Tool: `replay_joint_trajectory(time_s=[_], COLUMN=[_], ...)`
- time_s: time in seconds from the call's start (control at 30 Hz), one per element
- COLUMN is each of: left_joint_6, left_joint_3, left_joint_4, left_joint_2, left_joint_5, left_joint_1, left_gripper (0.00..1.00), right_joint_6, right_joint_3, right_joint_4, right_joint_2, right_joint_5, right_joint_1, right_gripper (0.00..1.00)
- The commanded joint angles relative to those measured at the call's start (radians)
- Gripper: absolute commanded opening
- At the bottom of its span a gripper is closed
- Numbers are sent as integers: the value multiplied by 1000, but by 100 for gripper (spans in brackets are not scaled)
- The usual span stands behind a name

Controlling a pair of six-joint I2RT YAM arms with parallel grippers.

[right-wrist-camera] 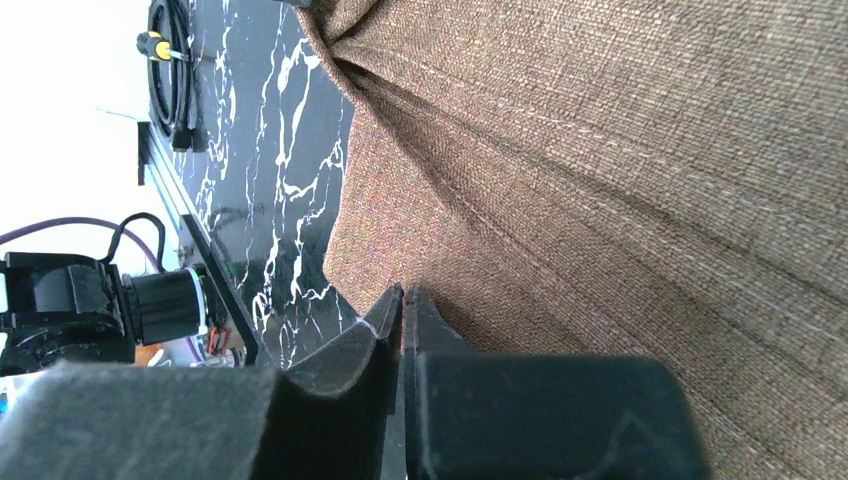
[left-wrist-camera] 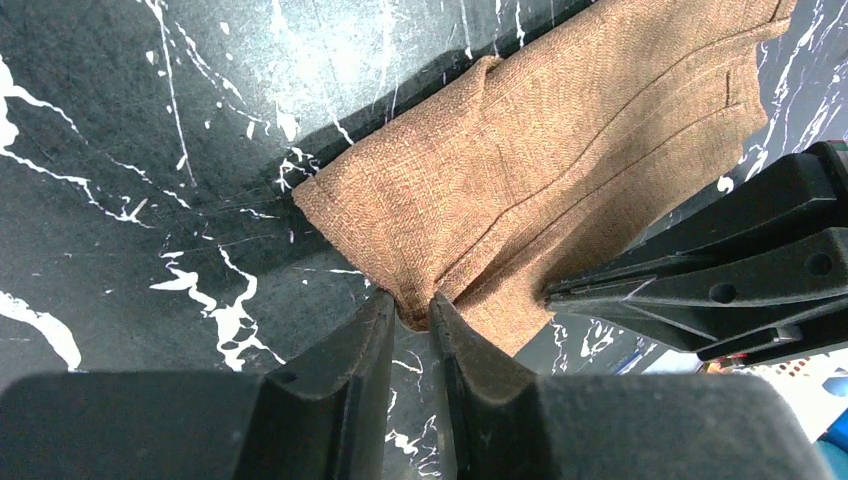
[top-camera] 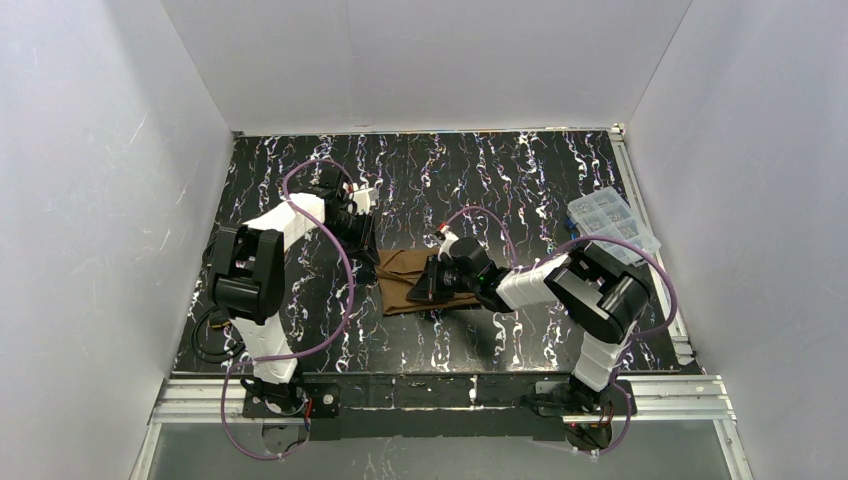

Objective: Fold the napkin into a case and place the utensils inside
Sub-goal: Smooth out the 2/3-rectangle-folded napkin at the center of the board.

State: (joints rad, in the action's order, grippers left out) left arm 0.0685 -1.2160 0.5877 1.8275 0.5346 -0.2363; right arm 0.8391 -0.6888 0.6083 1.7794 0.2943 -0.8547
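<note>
left claw (left-wrist-camera: 408, 306) grasps the left edge of the napkin (left-wrist-camera: 560, 150) to fold it; right claw (right-wrist-camera: 403, 297), clenched, seems to steady its edge

Tabletop (top-camera: 450, 180): a black slab with white marble-like veining, glossy enough to catch the light (white panels wall it in on three sides).
Near edge: an aluminium rail (top-camera: 450, 392) runs along it.
Napkin (top-camera: 400, 272): brown woven cloth, folded in layers, lying around the middle of the tabletop.
Napkin's lie: mostly flat on the surface; stitched hems and overlapping layers show close up, and one corner is bunched into creases.
Compartment box (top-camera: 612, 222): clear plastic, at the far right edge, well apart from the napkin and set askew to the tabletop's side.
Cable (top-camera: 205, 335): black loops at the near left corner.
</note>
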Motion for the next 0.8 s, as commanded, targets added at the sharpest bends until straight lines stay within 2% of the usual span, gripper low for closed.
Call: replay_joint_trajectory(time_s=[0.0, 0.13, 0.23, 0.37, 0.77], left_joint_6=[-19, -29, -63, -163, -290], left_joint_3=[21, 31, 41, 46, 78], left_joint_4=[2, -1, 8, 32, 56], left_joint_2=[-15, -16, -14, -14, -9], left_joint_5=[51, 69, 67, 29, -25], left_joint_1=[5, 0, -20, -60, -123], left_gripper=[18, 15, 9, 3, 2], right_joint_6=[5, 9, 11, 13, 30], right_joint_3=[17, 21, 19, 16, 21], right_joint_4=[66, 70, 68, 64, 51], right_joint_2=[17, 27, 33, 40, 53], right_joint_5=[1, -5, -8, -16, -42], right_joint_1=[-13, -17, -19, -20, -30], right_gripper=[13, 13, 12, 11, 10])
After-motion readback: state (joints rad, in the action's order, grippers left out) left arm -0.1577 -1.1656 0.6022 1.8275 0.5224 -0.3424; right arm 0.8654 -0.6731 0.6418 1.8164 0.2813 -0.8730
